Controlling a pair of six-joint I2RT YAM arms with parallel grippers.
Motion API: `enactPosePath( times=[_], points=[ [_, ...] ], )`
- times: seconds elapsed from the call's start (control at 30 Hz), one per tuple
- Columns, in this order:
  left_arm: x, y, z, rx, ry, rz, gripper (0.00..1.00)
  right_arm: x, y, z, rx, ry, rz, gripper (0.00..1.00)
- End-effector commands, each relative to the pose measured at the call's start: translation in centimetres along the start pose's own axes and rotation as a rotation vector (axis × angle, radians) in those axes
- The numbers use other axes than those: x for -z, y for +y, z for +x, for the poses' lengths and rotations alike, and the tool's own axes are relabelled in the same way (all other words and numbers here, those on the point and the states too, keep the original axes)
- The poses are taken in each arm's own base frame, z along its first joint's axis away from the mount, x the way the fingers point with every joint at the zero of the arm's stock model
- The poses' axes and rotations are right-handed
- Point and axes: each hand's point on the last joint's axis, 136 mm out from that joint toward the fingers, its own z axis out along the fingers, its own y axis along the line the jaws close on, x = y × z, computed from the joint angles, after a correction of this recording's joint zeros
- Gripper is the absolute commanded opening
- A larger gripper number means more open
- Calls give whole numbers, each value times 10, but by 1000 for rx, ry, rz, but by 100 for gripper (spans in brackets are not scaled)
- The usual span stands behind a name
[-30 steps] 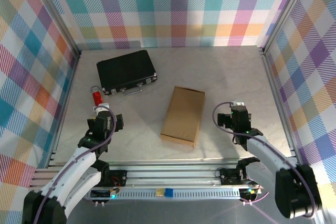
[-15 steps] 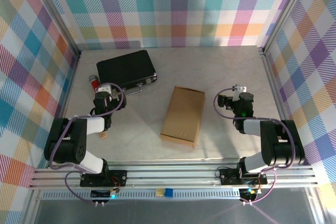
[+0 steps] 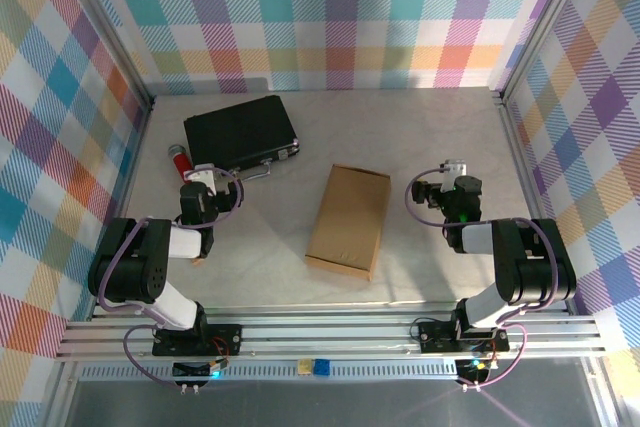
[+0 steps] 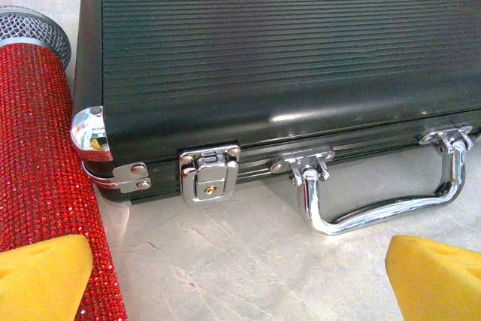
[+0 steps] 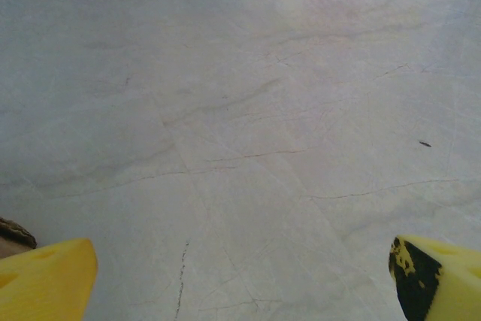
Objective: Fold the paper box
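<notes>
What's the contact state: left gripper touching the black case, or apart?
Apart. In the left wrist view, bare table lies between the left gripper, jaws wide open, and the black case with its chrome handle.

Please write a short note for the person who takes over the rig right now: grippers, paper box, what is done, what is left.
Left gripper: open, empty, facing the black case, with the red microphone beside it.
Right gripper: open, empty, over bare table.
Paper box: lies flat between the two arms; neither gripper touches it.
Done: from above it looks like a closed shallow box. I cannot tell whether every flap is tucked.
Left: check the flaps and finish any open fold.
</notes>
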Motion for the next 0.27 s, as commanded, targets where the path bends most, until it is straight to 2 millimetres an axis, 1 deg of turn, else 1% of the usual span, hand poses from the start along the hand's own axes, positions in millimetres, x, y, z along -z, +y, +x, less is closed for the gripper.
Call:
enactPosePath(
  times=[0.0,0.23],
  points=[
    [-3,-4,-8,-6,-23,23,100,-2,1,-16,2,-49,-16,99],
    [-3,-4,-8,-8,-23,20,100,-2,0,-16,-8,-48,-26,99]
  ],
)
